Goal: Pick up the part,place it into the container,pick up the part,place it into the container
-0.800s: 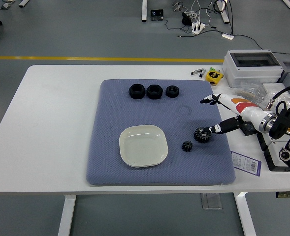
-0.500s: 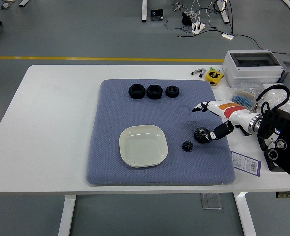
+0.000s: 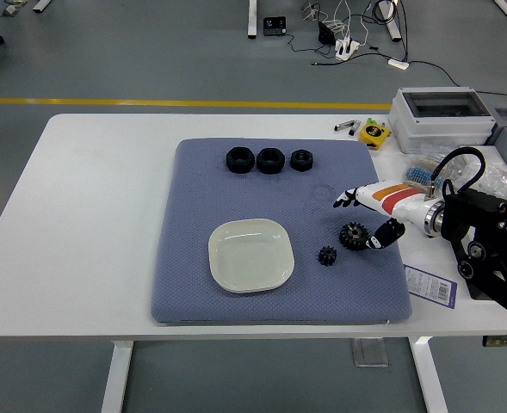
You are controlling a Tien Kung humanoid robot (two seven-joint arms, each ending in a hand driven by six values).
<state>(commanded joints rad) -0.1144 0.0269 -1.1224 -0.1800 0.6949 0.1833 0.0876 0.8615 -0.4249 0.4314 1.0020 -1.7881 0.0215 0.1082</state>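
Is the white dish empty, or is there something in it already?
Empty. The dish shows only its bare white inside. Both gears lie on the blue mat to its right, outside it.

Even, diffuse overhead light is filling the scene; exposure is reading bright without being harsh. The white worktop (image 3: 89, 224) is reflecting softly, with no blown-out glare. The blue mat (image 3: 236, 189) is casting only a thin shadow along its near edge. The white dish (image 3: 250, 255) is showing a faint sheen and a soft shadow at its rim. Focus is holding sharp across the centre; fine detail is softening slightly toward the far floor (image 3: 107, 52). The black parts are rendering as dark shapes with little surface detail.
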